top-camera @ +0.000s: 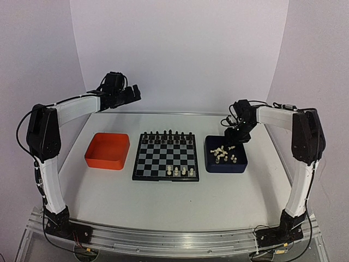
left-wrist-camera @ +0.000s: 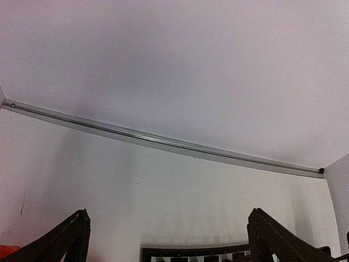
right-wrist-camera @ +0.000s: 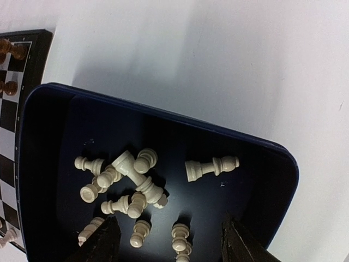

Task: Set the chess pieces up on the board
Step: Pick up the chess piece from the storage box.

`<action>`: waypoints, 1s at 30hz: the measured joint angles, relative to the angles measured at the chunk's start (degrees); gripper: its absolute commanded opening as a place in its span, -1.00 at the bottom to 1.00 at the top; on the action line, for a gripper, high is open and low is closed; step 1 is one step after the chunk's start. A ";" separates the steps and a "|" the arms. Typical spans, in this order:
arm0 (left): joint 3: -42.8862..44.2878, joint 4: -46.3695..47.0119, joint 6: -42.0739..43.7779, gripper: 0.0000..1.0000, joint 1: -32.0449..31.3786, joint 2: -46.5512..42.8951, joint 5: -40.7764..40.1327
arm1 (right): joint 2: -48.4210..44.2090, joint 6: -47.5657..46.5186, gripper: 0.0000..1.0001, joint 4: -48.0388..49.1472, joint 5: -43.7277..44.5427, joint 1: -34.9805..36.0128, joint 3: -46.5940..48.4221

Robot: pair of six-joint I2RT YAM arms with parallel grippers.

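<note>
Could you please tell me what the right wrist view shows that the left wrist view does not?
Only right wrist: the dark blue tray holding cream-white chess pieces, most lying toppled. Only left wrist: the metal rail along the table's far edge and a sliver of the orange tray. Both: an edge of the board, white tabletop, plus the open right gripper or left gripper.

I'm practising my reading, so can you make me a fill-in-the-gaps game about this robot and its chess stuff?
The white chess pieces lie loose in the right-hand tray, which is dark ___.
The left-hand tray, beside the board, is ___.
The open claw above the white pieces belongs to the ___ arm.
Missing words: blue, orange, right.
</note>
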 measured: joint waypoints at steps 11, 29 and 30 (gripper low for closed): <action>-1.46 0.24 -1.00 0.99 0.00 0.00 0.51 | 2.61 -8.04 -0.05 -0.31 -2.90 -0.20 0.92; -2.69 0.37 -2.48 0.99 0.00 -0.16 2.12 | 5.71 -13.91 -0.17 -0.87 -4.00 -0.45 3.47; -2.69 0.37 -2.59 0.99 0.00 -0.17 2.16 | 5.79 -14.07 -0.18 -1.05 -4.10 -0.49 3.47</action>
